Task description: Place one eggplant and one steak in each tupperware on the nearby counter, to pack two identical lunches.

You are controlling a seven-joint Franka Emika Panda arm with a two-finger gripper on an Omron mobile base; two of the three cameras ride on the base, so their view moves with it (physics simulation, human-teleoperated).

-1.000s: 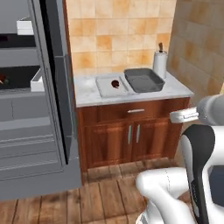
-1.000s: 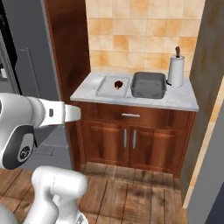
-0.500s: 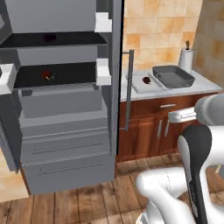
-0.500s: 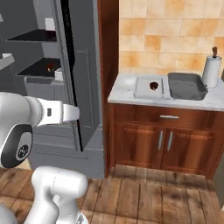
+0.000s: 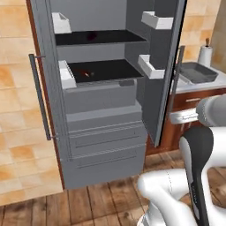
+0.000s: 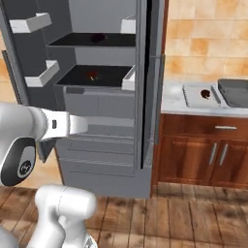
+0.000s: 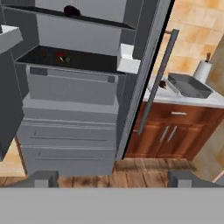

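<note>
Steak [image 7: 61, 57] on fridge shelf [image 7: 87, 64], far beyond wide-spread gripper [image 7: 113, 178]

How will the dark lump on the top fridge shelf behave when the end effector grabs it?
The lump looks rounded and oval, so it may roll if nudged on the flat shelf. It seems small against the open end effector, so probably light. Its smooth dark skin could slip; a centred grip seems safest.
</note>
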